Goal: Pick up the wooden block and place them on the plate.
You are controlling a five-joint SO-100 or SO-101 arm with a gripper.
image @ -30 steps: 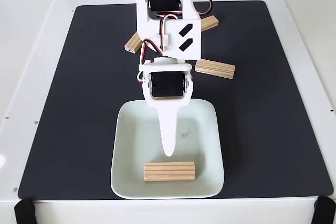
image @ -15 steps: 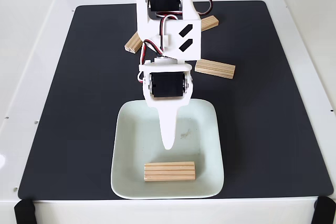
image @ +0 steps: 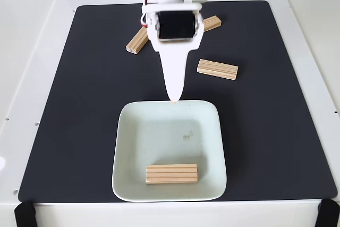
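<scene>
A white bench [image: 32, 78] is carrying a black mat [image: 79, 131], where the plate [image: 138, 131] is sitting near the front with one wooden block [image: 171, 173] lying in it. Three more blocks are lying on the mat: right block [image: 218, 69], left block [image: 137, 41], far block [image: 212, 23]. The end effector [image: 174, 98] is hanging empty over the plate's far rim, its fingers appearing closed together.

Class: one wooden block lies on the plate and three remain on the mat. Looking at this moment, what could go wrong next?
1. The gripper hangs above the plate rim and might clip it if lowered.
2. The left block lies partly under the arm, so it may get knocked.
3. A new block could land on the plated block.
</scene>
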